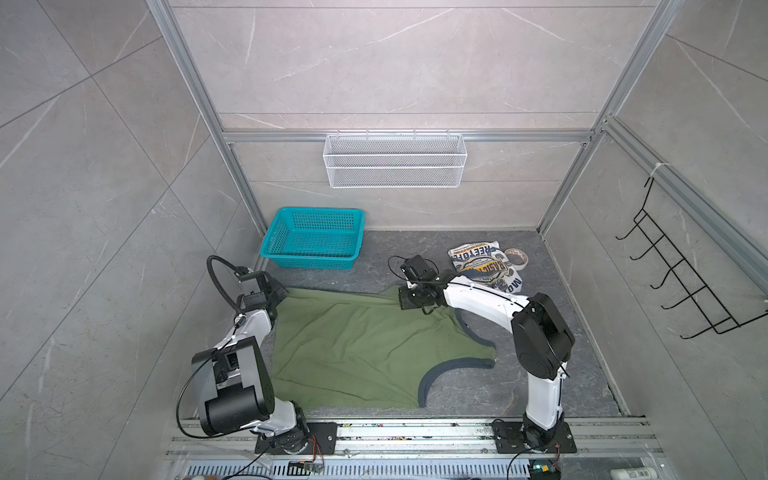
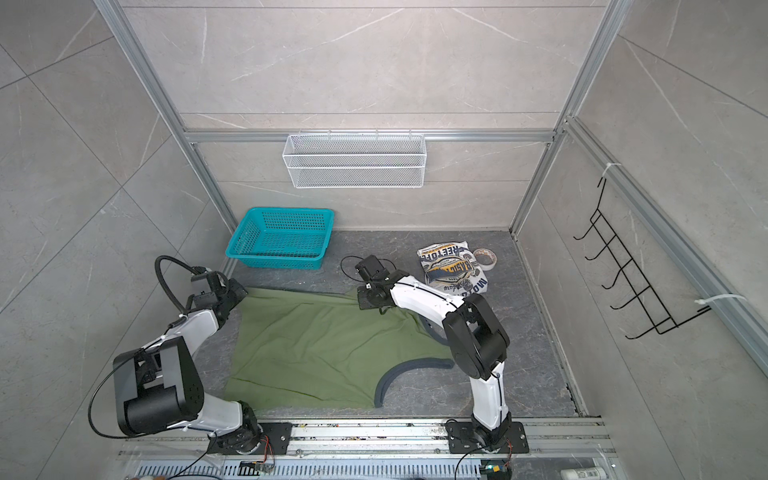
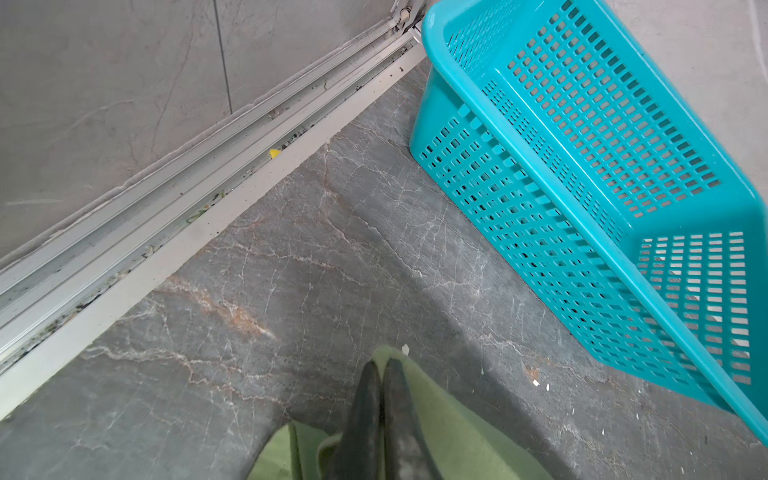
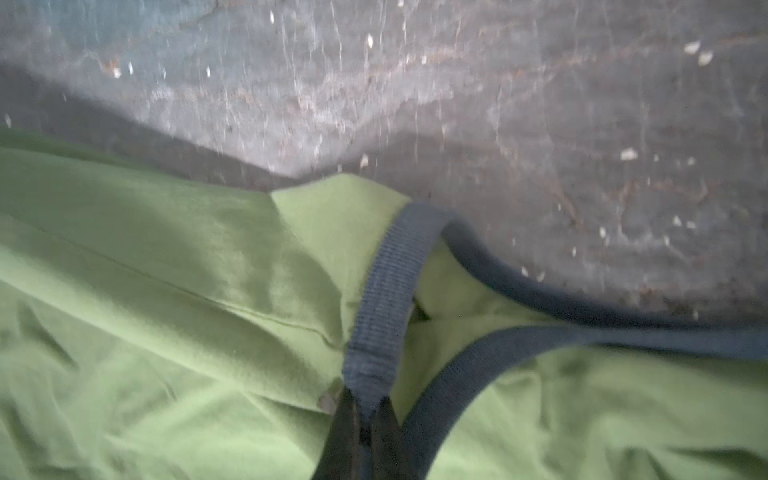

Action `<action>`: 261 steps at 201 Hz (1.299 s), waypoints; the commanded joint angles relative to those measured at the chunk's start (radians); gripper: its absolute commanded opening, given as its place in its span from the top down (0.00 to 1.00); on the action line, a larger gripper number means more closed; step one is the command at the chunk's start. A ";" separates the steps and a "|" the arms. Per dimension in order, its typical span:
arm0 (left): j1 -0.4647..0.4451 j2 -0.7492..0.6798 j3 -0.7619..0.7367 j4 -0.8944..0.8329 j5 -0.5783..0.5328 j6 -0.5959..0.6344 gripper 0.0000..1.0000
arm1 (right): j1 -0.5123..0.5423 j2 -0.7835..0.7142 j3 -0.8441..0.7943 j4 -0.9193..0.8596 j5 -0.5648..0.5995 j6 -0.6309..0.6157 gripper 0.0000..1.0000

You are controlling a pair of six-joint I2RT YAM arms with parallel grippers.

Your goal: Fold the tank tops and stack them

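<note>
Over the olive tank top (image 1: 353,353), left arm (image 1: 249,328) and right arm (image 1: 478,301) extend, jaws pinching its edge.

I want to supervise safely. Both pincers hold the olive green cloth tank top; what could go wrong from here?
1. The right pincer pinches only the navy ribbed trim of the olive green cloth tank top; it may slip when lifted.
2. The left pincer holds a corner close to the teal plastic basket; a swing could bump it.
3. The tape roll beside the folded white tank top may disturb stacking.
</note>
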 commanded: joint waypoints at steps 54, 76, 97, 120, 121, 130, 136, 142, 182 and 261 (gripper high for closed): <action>0.006 -0.188 -0.203 -0.068 -0.158 -0.126 1.00 | 0.111 -0.171 -0.324 0.155 0.070 0.161 0.96; 0.013 -0.234 -0.199 -0.179 -0.170 -0.122 0.89 | 0.124 -0.194 -0.397 0.188 0.025 0.207 0.79; 0.012 -0.261 -0.183 -0.247 -0.178 -0.100 0.68 | 0.117 -0.251 -0.407 0.170 0.020 0.219 0.59; 0.014 -0.272 -0.154 -0.301 -0.209 -0.124 0.56 | 0.062 -0.303 -0.378 0.140 -0.007 0.209 0.46; 0.014 -0.272 -0.151 -0.302 -0.209 -0.125 0.55 | 0.059 -0.305 -0.378 0.141 -0.007 0.208 0.45; 0.014 -0.271 -0.132 -0.321 -0.201 -0.132 0.54 | 0.035 -0.303 -0.369 0.154 -0.051 0.204 0.45; 0.014 -0.268 -0.119 -0.326 -0.185 -0.137 0.53 | 0.022 -0.293 -0.359 0.158 -0.067 0.201 0.46; 0.013 -0.258 -0.103 -0.332 -0.166 -0.139 0.52 | 0.015 -0.280 -0.345 0.151 -0.078 0.196 0.46; 0.013 -0.131 0.021 -0.448 -0.084 -0.099 0.49 | 0.003 -0.176 -0.273 0.154 -0.125 0.201 0.47; 0.012 0.086 0.091 -0.473 0.025 -0.058 0.52 | 0.003 -0.069 -0.242 0.192 -0.160 0.215 0.57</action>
